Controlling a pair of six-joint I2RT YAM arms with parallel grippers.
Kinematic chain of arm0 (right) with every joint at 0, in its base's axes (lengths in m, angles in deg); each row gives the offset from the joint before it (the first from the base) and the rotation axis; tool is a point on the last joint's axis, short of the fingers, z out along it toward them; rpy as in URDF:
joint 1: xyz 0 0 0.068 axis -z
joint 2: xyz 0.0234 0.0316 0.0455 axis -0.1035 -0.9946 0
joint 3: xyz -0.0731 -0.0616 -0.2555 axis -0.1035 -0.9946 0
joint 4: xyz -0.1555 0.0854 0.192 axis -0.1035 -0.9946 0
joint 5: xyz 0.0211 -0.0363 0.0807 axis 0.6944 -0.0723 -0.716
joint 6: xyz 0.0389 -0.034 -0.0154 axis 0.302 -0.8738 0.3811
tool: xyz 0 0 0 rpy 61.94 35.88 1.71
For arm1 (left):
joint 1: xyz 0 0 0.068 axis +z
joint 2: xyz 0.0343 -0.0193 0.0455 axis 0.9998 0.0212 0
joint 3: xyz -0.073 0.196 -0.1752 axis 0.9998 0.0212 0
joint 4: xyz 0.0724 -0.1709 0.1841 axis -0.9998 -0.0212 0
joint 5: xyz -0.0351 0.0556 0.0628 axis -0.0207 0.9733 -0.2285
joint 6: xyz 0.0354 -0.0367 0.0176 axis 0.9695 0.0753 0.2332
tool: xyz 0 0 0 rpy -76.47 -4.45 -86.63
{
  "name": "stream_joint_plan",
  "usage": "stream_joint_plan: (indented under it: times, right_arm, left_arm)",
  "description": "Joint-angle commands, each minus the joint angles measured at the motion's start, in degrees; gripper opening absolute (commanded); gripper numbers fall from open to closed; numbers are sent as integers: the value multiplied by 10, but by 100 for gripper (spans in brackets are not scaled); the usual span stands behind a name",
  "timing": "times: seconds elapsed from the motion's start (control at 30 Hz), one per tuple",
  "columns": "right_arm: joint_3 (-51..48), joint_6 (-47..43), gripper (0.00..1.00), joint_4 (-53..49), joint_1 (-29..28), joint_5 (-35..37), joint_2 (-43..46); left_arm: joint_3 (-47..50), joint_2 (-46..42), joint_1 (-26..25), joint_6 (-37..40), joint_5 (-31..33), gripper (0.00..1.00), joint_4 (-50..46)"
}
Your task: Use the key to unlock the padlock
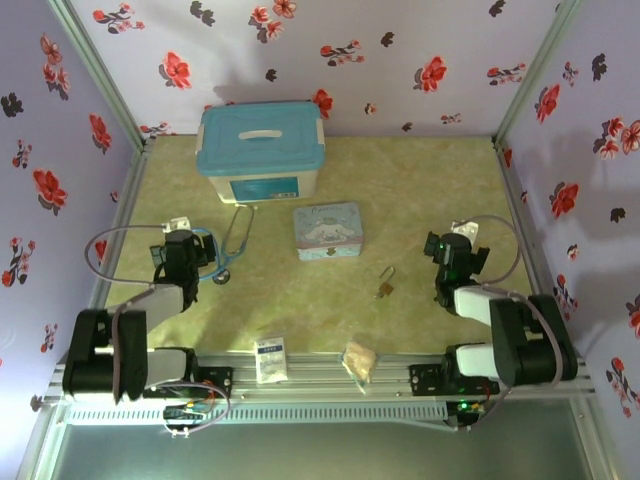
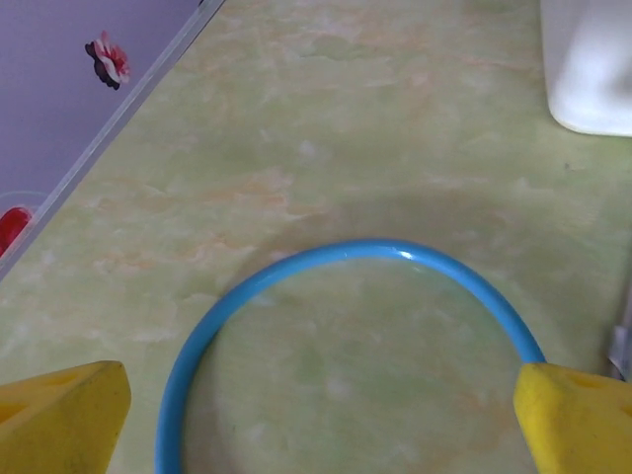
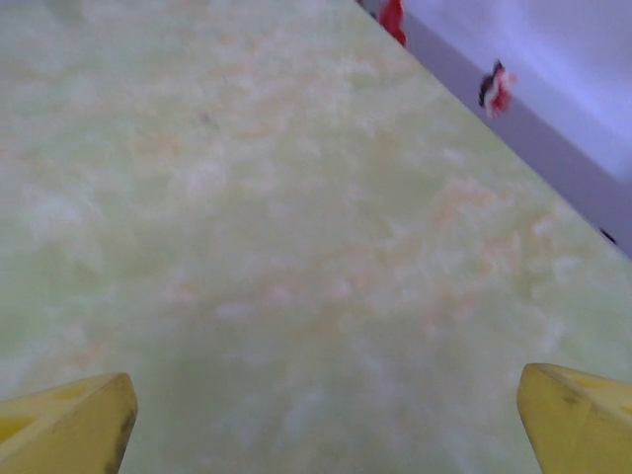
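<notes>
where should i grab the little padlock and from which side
Take the padlock by its brass body, coming straight down from above, probably with the right pincer, the nearer one. It seems to lie flat, thin silver shackle pointing to the far side, so the jaws should close across the body's side edges.

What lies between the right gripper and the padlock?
Nothing: in the top view, only bare table separates the right gripper from the padlock.
</notes>
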Motion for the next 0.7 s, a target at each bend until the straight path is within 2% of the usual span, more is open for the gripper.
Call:
stream_joint_plan:
  times: [0.0, 0.13, 0.23, 0.27, 0.37, 0.67]
  right_arm:
    - [8, -36, 99, 170, 4, -23, -64]
    - [4, -45, 99, 261, 4, -27, -139]
    - [43, -23, 99, 153, 10, -14, -121]
    - [51, -19, 99, 147, 17, -24, -125]
    - [52, -4, 99, 134, 36, -54, -120]
    - [52, -9, 99, 137, 36, -58, -120]
  left_arm:
    - [11, 29, 27, 23, -51, 100, 191]
    - [22, 90, 54, 11, -89, 100, 270]
    - [25, 155, 58, 23, -115, 100, 353]
    - [13, 136, 57, 21, -126, 100, 290]
    - [-15, 142, 55, 26, -128, 100, 248]
    - [-11, 147, 47, 28, -100, 100, 262]
